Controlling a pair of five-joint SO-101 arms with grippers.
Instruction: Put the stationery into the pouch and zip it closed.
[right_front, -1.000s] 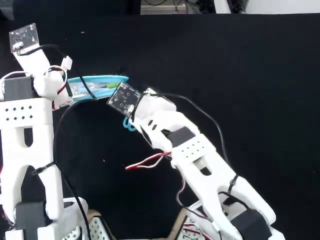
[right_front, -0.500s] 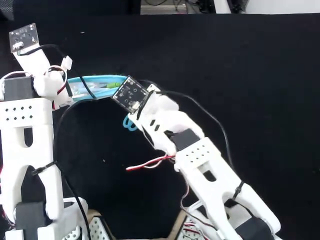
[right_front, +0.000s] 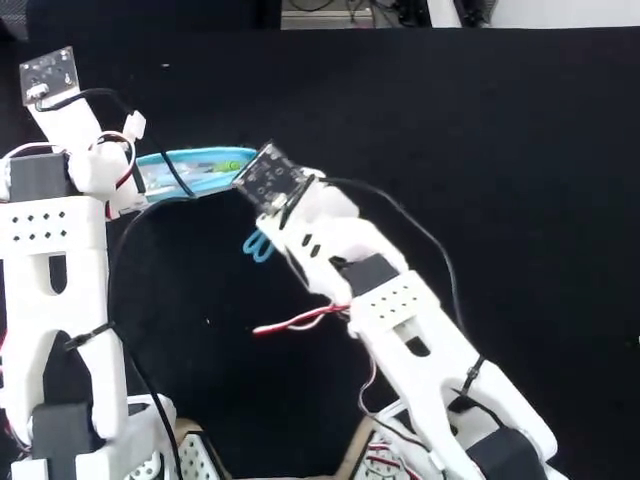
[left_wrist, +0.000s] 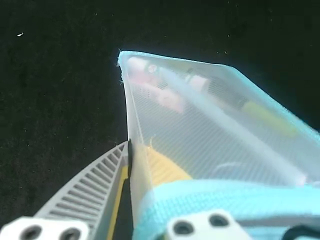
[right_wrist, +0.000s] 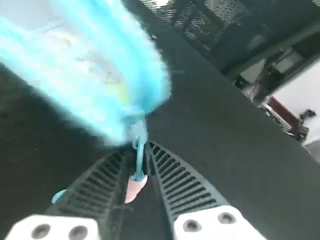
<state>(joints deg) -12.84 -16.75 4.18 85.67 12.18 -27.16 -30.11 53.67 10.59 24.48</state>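
The pouch (right_front: 195, 166) is translucent mesh with teal edging and lies at the back left of the black table. Through its mesh (left_wrist: 210, 125) I see pink, yellow and green stationery inside. My left gripper (left_wrist: 129, 147) is shut on one end of the pouch, with a grey ribbed finger (left_wrist: 92, 197) beside the fabric. My right gripper (right_wrist: 141, 150) is at the pouch's other end (right_wrist: 100, 75), shut on the teal zipper pull (right_wrist: 139, 142). In the high view its wrist board (right_front: 272, 176) covers that end, and a blue loop (right_front: 257, 245) hangs just below it.
The black table (right_front: 480, 150) stretches away to the right and back of the arms. Red and white wires (right_front: 295, 322) hang off the right arm. Room clutter sits beyond the table's far edge (right_wrist: 280, 100).
The right arm's wrist has shifted up and to the right along the pouch's end, and its gripper has just shut on the zipper pull. The left arm has kept still, holding the pouch.
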